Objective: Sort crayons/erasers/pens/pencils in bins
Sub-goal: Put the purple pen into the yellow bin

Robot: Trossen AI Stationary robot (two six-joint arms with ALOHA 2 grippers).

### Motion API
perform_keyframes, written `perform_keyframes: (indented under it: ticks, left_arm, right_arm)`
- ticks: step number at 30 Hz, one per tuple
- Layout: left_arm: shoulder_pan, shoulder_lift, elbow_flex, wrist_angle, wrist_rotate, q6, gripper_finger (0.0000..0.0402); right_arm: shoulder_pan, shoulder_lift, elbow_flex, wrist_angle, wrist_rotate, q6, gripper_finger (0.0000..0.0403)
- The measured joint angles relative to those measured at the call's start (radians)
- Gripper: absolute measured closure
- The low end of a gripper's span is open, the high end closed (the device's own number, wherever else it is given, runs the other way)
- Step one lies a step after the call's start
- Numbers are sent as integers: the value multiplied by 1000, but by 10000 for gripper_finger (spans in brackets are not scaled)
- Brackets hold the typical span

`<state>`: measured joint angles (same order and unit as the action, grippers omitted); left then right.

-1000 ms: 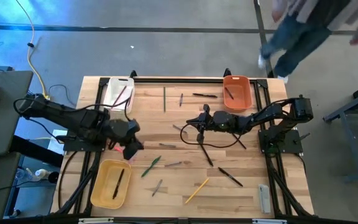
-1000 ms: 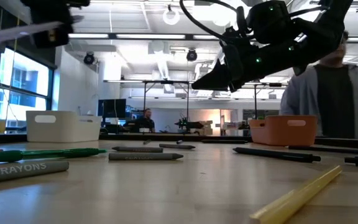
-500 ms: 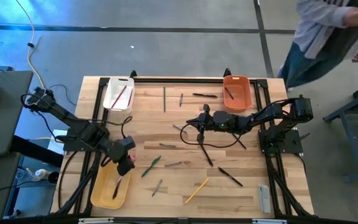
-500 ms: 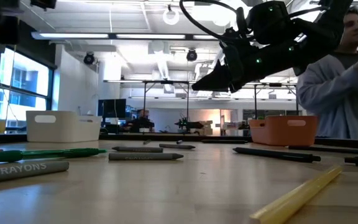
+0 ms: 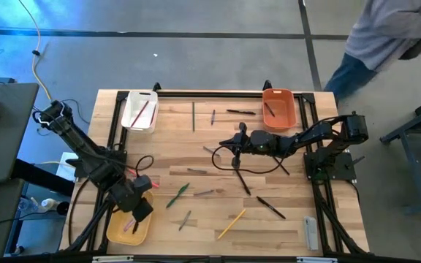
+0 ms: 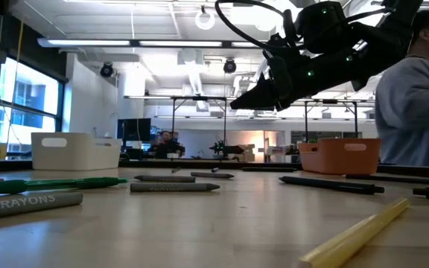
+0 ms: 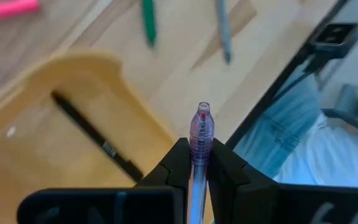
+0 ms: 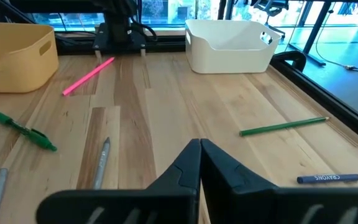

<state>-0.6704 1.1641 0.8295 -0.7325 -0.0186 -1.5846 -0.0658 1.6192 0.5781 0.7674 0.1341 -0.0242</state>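
Note:
My left gripper (image 5: pixel 139 212) hovers over the yellow bin (image 5: pixel 123 223) at the table's near left, shut on a clear purple pen (image 7: pixel 201 134) with a red tip. A black pen (image 7: pixel 95 140) lies flat in that bin. My right gripper (image 5: pixel 234 150) hangs shut above mid-table and touches nothing; the low view shows it (image 6: pixel 237 103) well clear of the wood. The white bin (image 5: pixel 139 109) holds a red stick, and the orange bin (image 5: pixel 278 107) a dark one. Several crayons, pens and pencils lie flat on the table, among them a yellow pencil (image 5: pixel 231 223) and a green pen (image 5: pixel 177 194). My left gripper pinches the purple pen between its two fingers just behind the capped tip (image 7: pixel 202 124). The pen runs along the fingers and its tip sticks out past them. It is lifted clear, pointing down over the yellow bin (image 7: pixel 55 143).
A pink stick (image 8: pixel 89 76) lies on the wood beside the yellow bin. A grey flat bar (image 5: pixel 310 234) sits at the near right corner. Black cable loops under the right arm (image 5: pixel 258 166). A person (image 5: pixel 393 36) stands beyond the far right corner.
My left gripper has swung from the table's left middle toward the near edge, carrying the pen, and now stands over the yellow bin. The person beyond the far right corner has shifted rightward.

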Motion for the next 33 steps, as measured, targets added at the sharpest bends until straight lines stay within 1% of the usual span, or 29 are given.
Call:
perform_keyframes:
  ticks: [5,11,18,26,30,33]
  left_arm:
    - [-77,27,0,-47,-25,-129,386]
    - [-135,51,0,-79,-51,-255,386]
    - [-159,103,-1,-88,-56,-296,386]
    - [-159,160,-2,-156,-147,-342,386]
    - [-159,186,-9,-153,-148,-355,386]
    - [-159,194,-44,-137,-133,-378,386]
  right_arm:
    - [0,0,0,-1,0,0,403]
    - [0,0,0,-3,1,-2,403]
    - [0,0,0,-2,2,-2,403]
    - [0,0,0,-2,4,-2,403]
    - [0,0,0,-2,4,-2,403]
    - [1,0,0,-3,3,0,403]
